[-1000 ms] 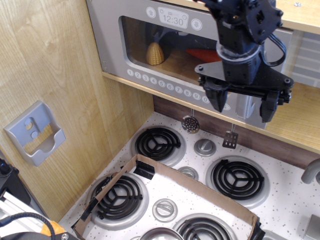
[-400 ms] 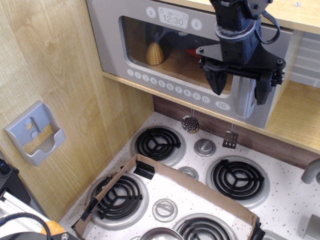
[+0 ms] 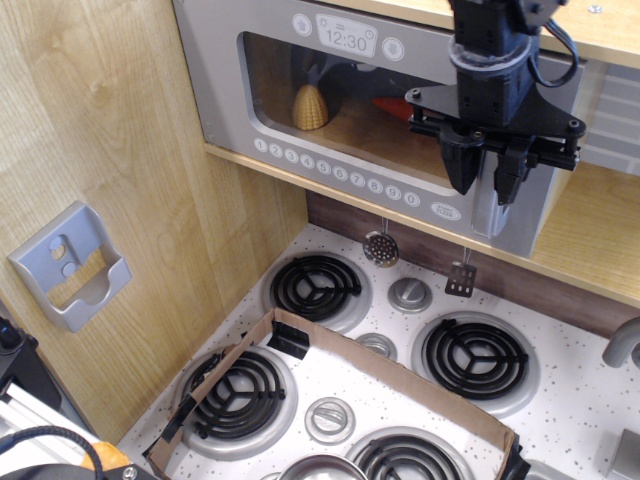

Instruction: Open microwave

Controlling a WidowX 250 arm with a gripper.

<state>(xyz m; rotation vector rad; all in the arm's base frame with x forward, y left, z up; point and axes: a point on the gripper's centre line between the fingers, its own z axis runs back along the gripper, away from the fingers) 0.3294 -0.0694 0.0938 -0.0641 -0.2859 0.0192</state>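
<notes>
Observation.image: gripper (image 3: pixel 487 178) fingers straddle the shut microwave's (image 3: pixel 290 95) handle (image 3: pixel 487 205).

A white speckled toy stovetop (image 3: pixel 585 400) carries four black coil burners; the far-left one (image 3: pixel 316 285) and far-right one (image 3: pixel 475 357) flank a round silver knob (image 3: pixel 409 294). A brown cardboard strip (image 3: pixel 400 375), bent into an open frame, lies across the near burners. On the light wooden side wall at left hangs a small grey plastic bracket (image 3: pixel 70 265). A little silver strainer (image 3: pixel 380 247) and spatula (image 3: pixel 461 279) hang at the dark backsplash.
</notes>
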